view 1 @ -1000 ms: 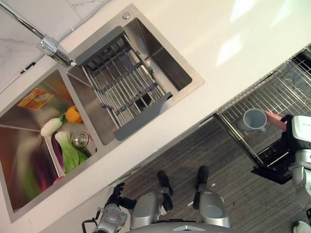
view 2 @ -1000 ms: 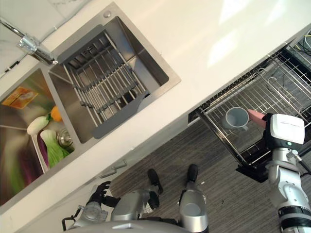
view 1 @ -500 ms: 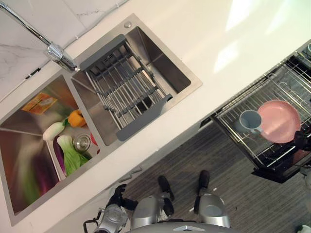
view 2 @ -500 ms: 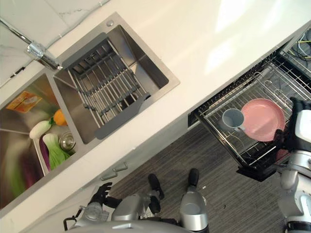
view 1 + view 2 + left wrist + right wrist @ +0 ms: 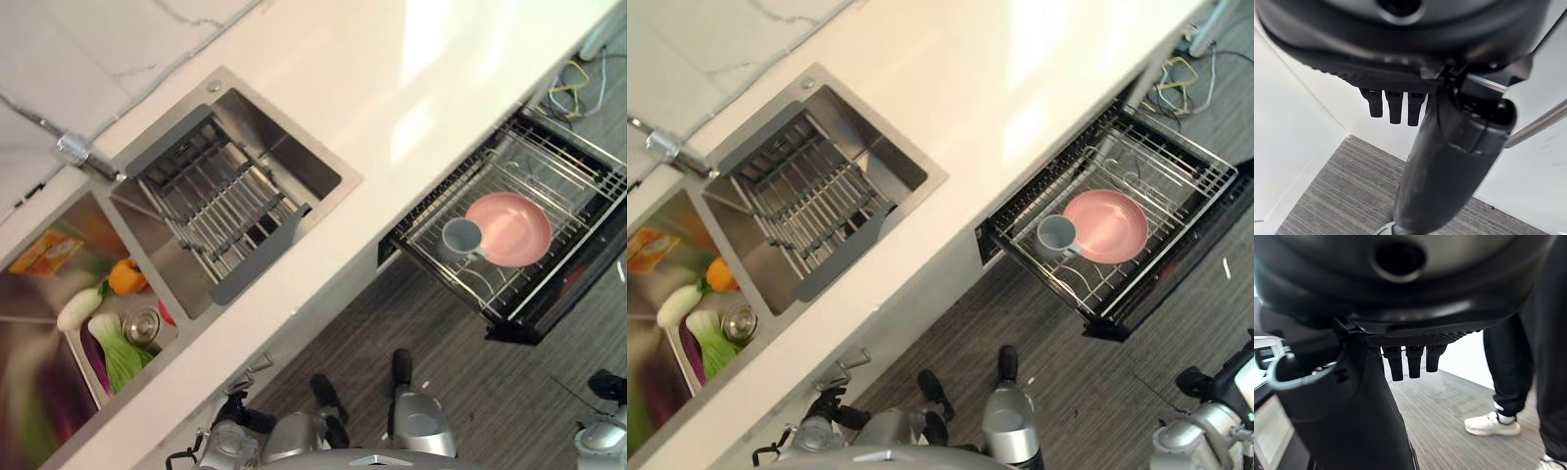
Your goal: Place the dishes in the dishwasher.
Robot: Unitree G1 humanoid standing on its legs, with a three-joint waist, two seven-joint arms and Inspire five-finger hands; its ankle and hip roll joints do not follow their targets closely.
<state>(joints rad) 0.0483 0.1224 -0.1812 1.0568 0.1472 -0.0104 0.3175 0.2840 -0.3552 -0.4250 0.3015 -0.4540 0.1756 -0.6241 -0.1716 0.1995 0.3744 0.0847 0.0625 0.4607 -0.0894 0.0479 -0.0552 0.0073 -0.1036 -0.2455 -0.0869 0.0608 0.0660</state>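
Pink plate lies in the pulled-out rack, grey cup touching it. Left hand and right hand hang empty, fingers apparently straight, well clear of the rack.

pink plate now released in rack, right hand withdrawn low

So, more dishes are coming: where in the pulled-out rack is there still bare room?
The wire rack is bare past the pink plate, toward its far corner, and along the front edge. The near corner is crowded: the grey cup sits against the plate.
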